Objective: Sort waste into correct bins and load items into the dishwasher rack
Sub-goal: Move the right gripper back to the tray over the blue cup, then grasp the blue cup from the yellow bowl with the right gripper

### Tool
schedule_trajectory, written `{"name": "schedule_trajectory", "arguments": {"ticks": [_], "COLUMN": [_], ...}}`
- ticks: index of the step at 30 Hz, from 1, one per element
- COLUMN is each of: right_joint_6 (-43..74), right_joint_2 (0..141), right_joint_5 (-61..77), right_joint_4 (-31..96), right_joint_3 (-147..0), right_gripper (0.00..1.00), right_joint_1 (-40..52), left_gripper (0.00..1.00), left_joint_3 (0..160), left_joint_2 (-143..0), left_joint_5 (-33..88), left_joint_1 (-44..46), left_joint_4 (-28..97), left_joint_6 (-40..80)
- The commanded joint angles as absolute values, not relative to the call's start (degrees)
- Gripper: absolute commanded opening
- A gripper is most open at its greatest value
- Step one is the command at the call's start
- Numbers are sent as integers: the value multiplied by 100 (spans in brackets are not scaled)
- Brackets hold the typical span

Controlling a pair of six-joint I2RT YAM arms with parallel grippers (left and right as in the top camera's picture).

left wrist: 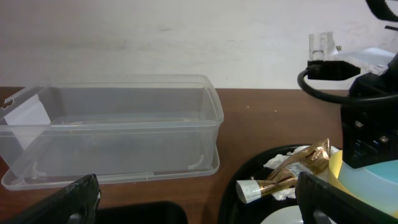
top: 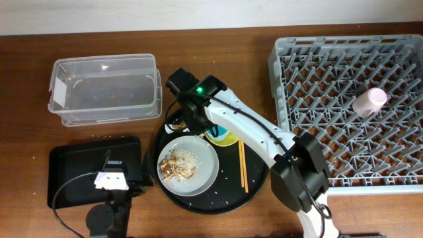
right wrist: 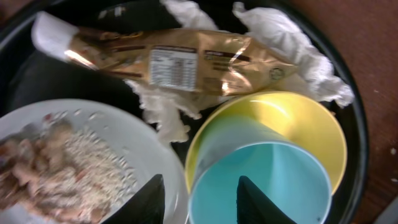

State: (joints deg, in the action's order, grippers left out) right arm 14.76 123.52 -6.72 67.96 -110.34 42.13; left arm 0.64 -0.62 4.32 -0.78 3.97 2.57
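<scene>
My right gripper (right wrist: 202, 202) is open over the round black tray, one finger inside the light-blue cup (right wrist: 273, 186) and one outside its left wall. The cup stands in the yellow bowl (right wrist: 298, 124). The gold-brown wrapper (right wrist: 180, 62) lies on crumpled white napkins (right wrist: 286, 43) behind them. The pale grey plate (right wrist: 93, 115) carries food scraps and rice (right wrist: 62, 162). Chopsticks (top: 242, 165) lie on the tray's right side. The pink cup (top: 369, 101) is in the dishwasher rack (top: 310, 49). My left gripper (left wrist: 199, 205) is open and empty over the flat black tray (top: 73, 165).
The clear tub (top: 106, 89) stands at the back left and shows empty in the left wrist view (left wrist: 112, 124). The round black tray (top: 258, 182) sits mid-table between the flat tray and the rack. My right arm (top: 251, 129) stretches across it.
</scene>
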Motion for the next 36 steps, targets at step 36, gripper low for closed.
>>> {"name": "schedule_trajectory", "arguments": {"ticks": [36], "right_joint_6": [1979], "right_joint_2": [12250], "right_joint_5": [-478], "right_joint_4": [7242], "right_joint_3": [-11555], "right_gripper": [4], "right_joint_1": [4261], "left_gripper": [100], "left_joint_3": [49], "left_joint_2": [-34], "left_joint_5": [456], "left_joint_1": [-104], "left_joint_4": [434], "left_joint_6": [169]}}
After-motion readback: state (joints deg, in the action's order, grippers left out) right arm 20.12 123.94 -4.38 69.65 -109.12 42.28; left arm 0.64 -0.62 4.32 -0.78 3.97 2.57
